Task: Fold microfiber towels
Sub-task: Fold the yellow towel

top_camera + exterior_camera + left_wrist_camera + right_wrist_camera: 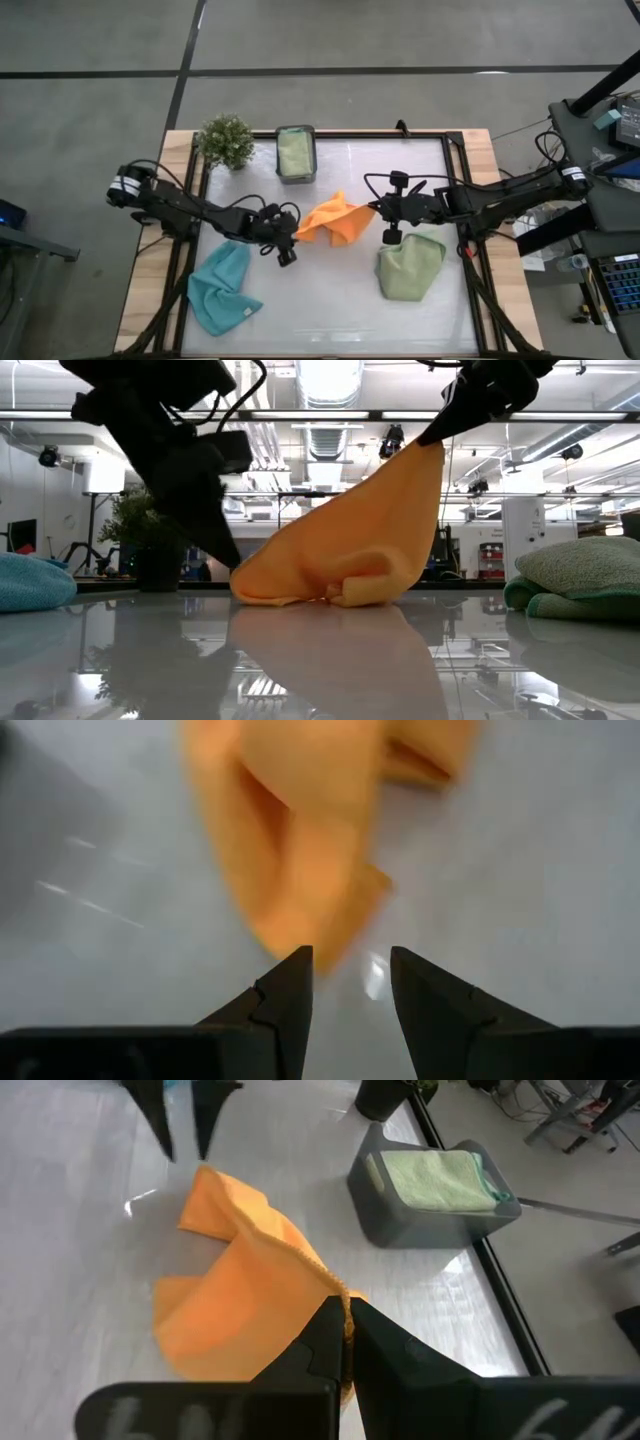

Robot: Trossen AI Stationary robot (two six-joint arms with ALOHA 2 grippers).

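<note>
Orange towel (pixel 335 222) pinched by right fingers (pixel 345 1342), left fingers (pixel 300 1000) parted beside it.

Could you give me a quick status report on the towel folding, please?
Right tool shut on orange towel, corner lifted. Left tool open, beside towel's other end. Nothing in the way.

High view straight down; low view table-level; wrist views close; all share orange towel (pixel 335 222).

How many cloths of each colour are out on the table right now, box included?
Orange cloth: 1
Light blue cloth: 1
Green cloths: 2, one loose on the table, one folded in the grey box
Total: 4
</note>
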